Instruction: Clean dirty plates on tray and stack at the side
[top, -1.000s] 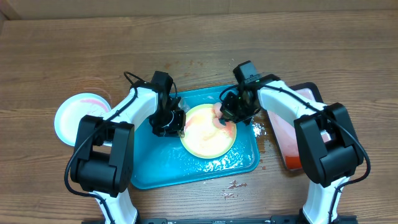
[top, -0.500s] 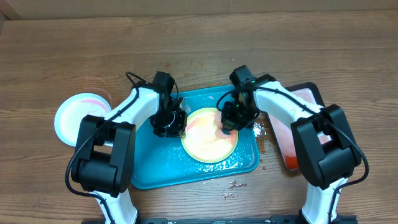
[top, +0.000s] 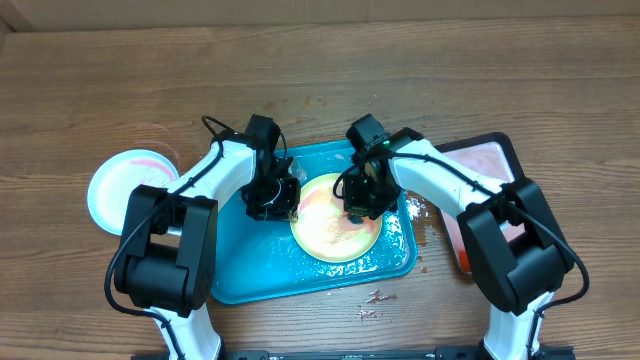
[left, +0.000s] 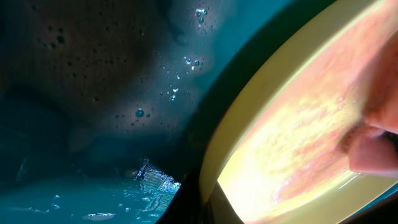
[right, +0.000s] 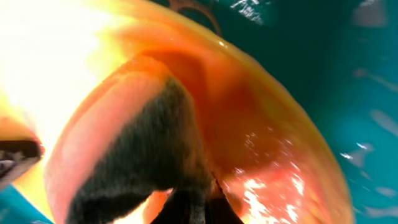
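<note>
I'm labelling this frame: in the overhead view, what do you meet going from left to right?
From the left: pale plate with a pink smear → left gripper → yellow-green plate → black-rimmed tray with a pinkish inside.

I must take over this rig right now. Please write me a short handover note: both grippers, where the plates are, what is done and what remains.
Left gripper: shut on the left rim of the yellow-green plate, apparently steadying it.
Right gripper: shut on a pink sponge, pressed on that plate's smeared face.
Positions: the yellow-green plate lies in the wet turquoise tray. A pale plate with a pink smear lies on the table, left of the tray. No third plate is in view.
Done: wiping has begun; nothing is stacked.
Left: wipe off the red-orange smear, then stack the plates at the side.
</note>
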